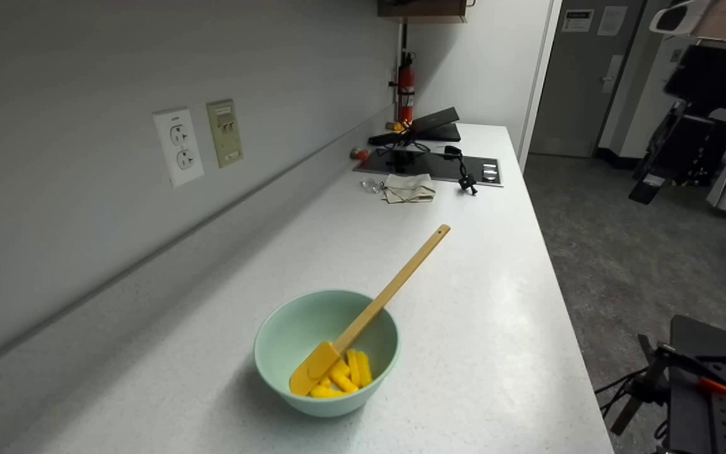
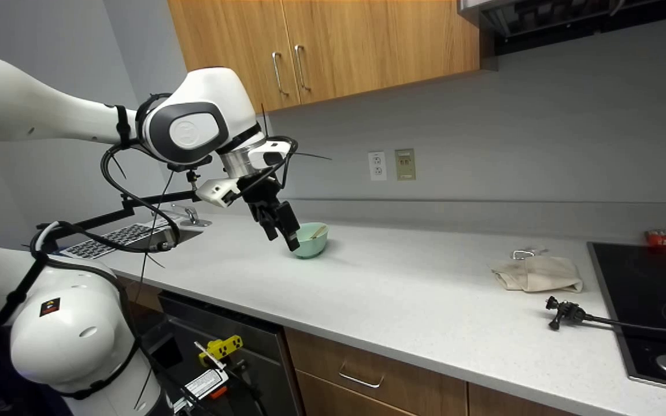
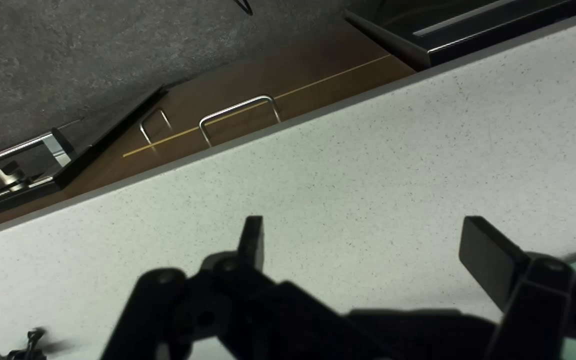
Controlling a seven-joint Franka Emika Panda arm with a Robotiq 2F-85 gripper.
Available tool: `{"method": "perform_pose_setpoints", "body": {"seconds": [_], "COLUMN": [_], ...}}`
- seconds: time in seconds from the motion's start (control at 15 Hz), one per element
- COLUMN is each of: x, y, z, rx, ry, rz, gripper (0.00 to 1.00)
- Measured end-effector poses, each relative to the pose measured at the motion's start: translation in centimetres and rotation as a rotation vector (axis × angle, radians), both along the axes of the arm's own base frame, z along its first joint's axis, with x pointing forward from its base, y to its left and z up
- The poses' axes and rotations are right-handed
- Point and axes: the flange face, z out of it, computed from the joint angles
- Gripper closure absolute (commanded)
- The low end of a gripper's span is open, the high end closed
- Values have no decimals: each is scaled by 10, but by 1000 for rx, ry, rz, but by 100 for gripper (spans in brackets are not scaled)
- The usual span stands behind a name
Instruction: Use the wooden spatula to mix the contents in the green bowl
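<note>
“White speckled counter (image 1: 483, 315) runs along a plain grey wall (image 1: 86, 157). Where is the long, flat-bladed, tan wooden spatula (image 1: 373, 309)?”

“It leans in the round pale-green bowl (image 1: 297, 331), its blade beside the chunky bright-yellow pieces (image 1: 341, 379). Its handle pokes out over the rim.”

“Is it held?”

“No. The black two-fingered gripper (image 3: 370, 250) hangs in the air, its fingers (image 3: 490, 262) spread wide with nothing between them.”

“So which step is this?”

“Likely the reaching part; mixing seems not yet begun. Next, the gripper should go to the handle, squeeze it, then stir gently.”

“Does each view show the same?”

“No. In an exterior view the gripper (image 2: 284, 241) hides part of the bowl and looks near it. In an exterior view the yellow pieces (image 1: 341, 379) show, and the gripper is well apart. The wrist view has bits of the bowl, but no spatula.”
</note>
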Motion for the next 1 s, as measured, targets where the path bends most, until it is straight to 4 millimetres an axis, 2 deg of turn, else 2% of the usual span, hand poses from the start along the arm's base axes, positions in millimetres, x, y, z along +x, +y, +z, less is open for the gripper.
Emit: {"method": "perform_pose_setpoints", "body": {"seconds": [0.27,0.47,1.0], "x": [1,8,47], "y": [1,10,59], "z": [-2,-8,-19], "rx": [0,-1,28], "ry": [6,8,-131], "rz": [5,51,238], "gripper": [0,0,0]}}
